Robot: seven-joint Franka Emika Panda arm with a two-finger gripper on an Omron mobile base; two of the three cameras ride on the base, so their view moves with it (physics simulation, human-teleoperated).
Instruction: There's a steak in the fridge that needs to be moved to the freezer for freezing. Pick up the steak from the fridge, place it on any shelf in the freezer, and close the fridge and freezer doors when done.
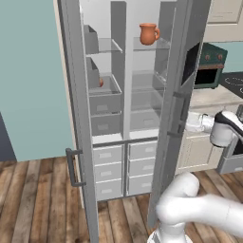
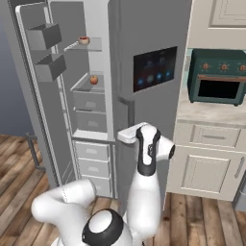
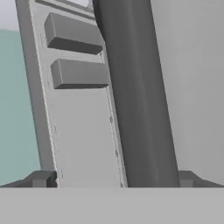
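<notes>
The grey appliance stands with both doors swung open. The fridge door (image 2: 153, 96), with its dark display panel (image 2: 154, 68), has a vertical bar handle (image 3: 135, 100). My gripper (image 3: 114, 179) is open, its fingertips (image 3: 41, 179) well apart on either side of that bar and not touching it. In the right base view my gripper (image 2: 125, 136) sits low on the handle (image 2: 128, 115). The plain freezer door (image 1: 76, 95) stands open at the left. A terracotta jug (image 1: 148, 33) is on a fridge shelf, and a small orange-red fruit (image 2: 93, 79) on a freezer shelf. The steak is on the upper freezer shelf, above the fruit.
Grey door bins (image 2: 44, 36) hang inside the freezer door. Drawers (image 1: 109, 171) sit below the compartments. A teal oven (image 2: 214, 77) stands on the counter over cream cabinets (image 2: 211, 163) right of the appliance. The freezer door's handle (image 1: 72, 167) juts out over the wood floor.
</notes>
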